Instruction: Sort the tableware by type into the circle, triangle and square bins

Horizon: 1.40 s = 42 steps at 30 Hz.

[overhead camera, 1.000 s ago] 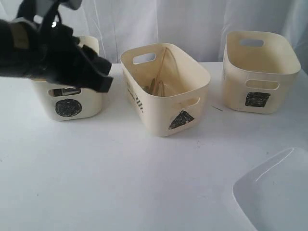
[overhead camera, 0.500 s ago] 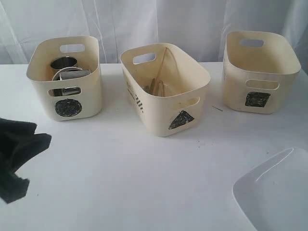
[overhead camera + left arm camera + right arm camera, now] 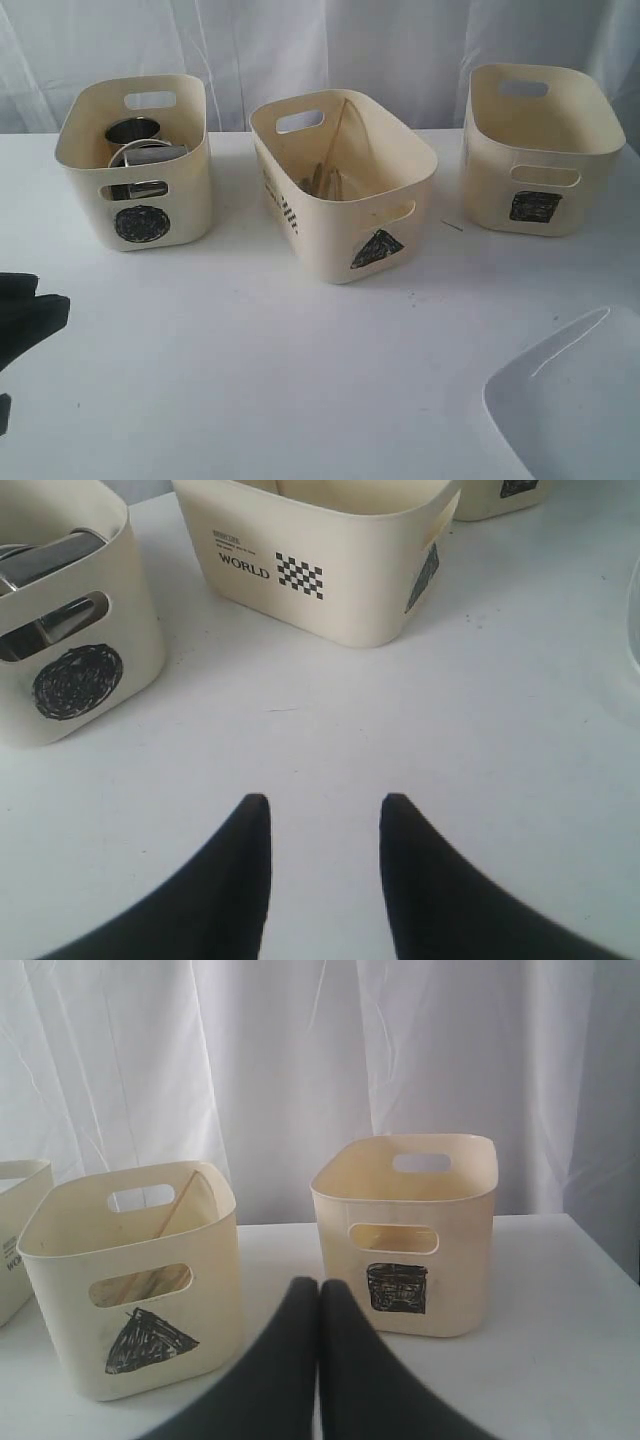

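Note:
The circle bin (image 3: 135, 165) stands at the left and holds steel cups (image 3: 133, 131) and a steel bowl (image 3: 140, 156). In the middle, the triangle bin (image 3: 343, 185) holds wooden chopsticks (image 3: 333, 150). The square bin (image 3: 536, 150) is at the right, and nothing shows inside it. A large white square plate (image 3: 570, 400) lies at the front right corner. My left gripper (image 3: 325, 805) is open and empty over bare table in front of the circle bin (image 3: 70, 650); in the exterior view its dark tip (image 3: 25, 320) shows at the left edge. My right gripper (image 3: 320, 1288) is shut and empty, facing the square bin (image 3: 405, 1230) and triangle bin (image 3: 130, 1280).
A white curtain (image 3: 320, 50) hangs behind the bins. A small thin sliver (image 3: 452, 226) lies on the white table (image 3: 260, 360) between the triangle and square bins. The triangle bin's side carries a printed checker label (image 3: 298, 575).
My left arm has drawn back from above the circle bin, down and to the left, until only its tip shows at the frame's left edge. The bins and the plate have not moved.

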Tool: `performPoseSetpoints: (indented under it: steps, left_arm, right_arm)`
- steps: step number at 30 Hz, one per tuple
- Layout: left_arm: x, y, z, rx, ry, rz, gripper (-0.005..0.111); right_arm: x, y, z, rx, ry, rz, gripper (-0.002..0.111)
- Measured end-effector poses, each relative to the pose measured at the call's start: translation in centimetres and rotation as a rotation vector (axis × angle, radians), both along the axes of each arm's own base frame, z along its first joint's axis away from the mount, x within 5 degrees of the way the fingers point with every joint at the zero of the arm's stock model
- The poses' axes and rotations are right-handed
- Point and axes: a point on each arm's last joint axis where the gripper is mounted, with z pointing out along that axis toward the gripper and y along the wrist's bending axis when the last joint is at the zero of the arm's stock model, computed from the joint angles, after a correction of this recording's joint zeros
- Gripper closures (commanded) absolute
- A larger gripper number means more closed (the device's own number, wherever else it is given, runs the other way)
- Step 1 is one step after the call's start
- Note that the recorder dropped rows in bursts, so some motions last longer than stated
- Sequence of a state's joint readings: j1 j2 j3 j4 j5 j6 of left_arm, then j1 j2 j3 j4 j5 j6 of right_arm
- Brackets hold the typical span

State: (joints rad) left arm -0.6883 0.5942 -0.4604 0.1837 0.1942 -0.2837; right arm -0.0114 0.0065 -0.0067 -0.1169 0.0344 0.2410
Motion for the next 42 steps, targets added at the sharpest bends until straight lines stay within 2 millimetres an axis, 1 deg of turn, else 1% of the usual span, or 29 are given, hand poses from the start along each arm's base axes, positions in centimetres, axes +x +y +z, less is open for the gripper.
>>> performPoseSetpoints:
  steps: [10, 13, 17, 22, 26, 30, 34, 42]
  left_arm:
    - [-0.3, 0.3, 0.1, -0.011, -0.014, 0.0, 0.065]
    - [-0.9, 0.7, -0.5, -0.023, -0.028, 0.0, 0.065]
    - [-2.2, 1.7, -2.1, -0.065, -0.091, -0.011, 0.065]
    - [-3.7, 2.9, -4.6, -0.121, -0.222, -0.036, 0.07]
    - [-4.4, 3.4, -6.9, -0.129, -0.238, -0.038, 0.071]
    - [-4.9, 3.7, -8.5, -0.147, -0.264, -0.039, 0.071]
    - [-5.0, 3.9, -8.9, -0.157, -0.276, -0.038, 0.071]
    - [-5.1, 4.0, -9.4, -0.123, -0.234, -0.033, 0.073]
  right_arm:
    - [0.0, 0.0, 0.0, 0.0, 0.0, 0.0, 0.108]
    - [0.0, 0.0, 0.0, 0.001, 0.0, 0.0, 0.108]
    - [0.0, 0.0, 0.0, 0.001, 0.0, 0.0, 0.108]
    - [0.0, 0.0, 0.0, 0.001, 0.0, 0.0, 0.108]
    - [0.0, 0.0, 0.0, 0.001, 0.0, 0.0, 0.108]
    - [0.0, 0.0, 0.0, 0.001, 0.0, 0.0, 0.108]
    - [0.0, 0.0, 0.0, 0.001, 0.0, 0.0, 0.108]
    - [0.0, 0.0, 0.0, 0.001, 0.0, 0.0, 0.108]
